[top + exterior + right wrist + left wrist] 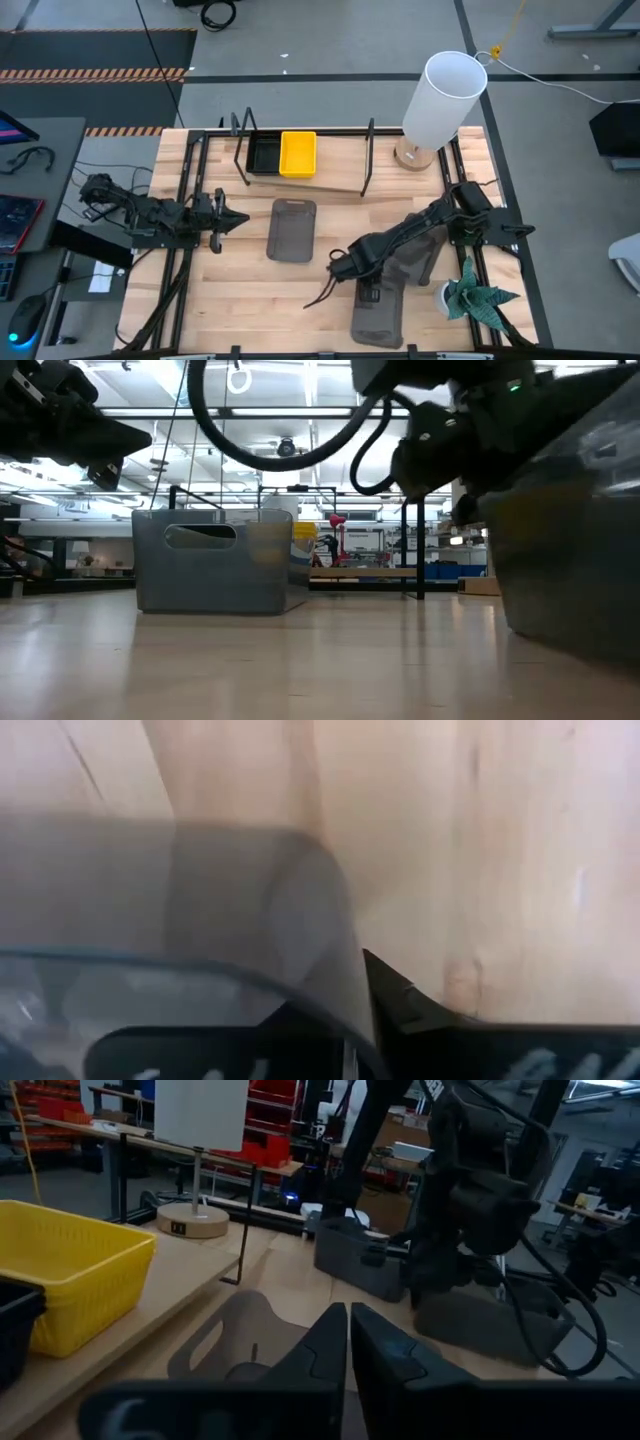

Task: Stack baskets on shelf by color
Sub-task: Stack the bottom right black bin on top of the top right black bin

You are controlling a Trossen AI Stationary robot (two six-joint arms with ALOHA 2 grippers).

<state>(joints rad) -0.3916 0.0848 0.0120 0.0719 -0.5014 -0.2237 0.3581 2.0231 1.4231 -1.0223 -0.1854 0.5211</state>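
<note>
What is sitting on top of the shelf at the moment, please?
On the shelf sit a black basket and a yellow basket, side by side. Whether more baskets lie nested beneath them is hidden.

In the high view the right arm covers the upper end of the grey basket (378,318) at lower centre, and its lower end is in view just above the frame's bottom edge. The black basket (264,154) on the shelf lies partly under the wire frame. In the low view a grey basket wall (575,570) (blurred, very close) runs off the right edge. In the right wrist view the fingertips (400,995) sit half behind the translucent grey rim (200,970)
</note>
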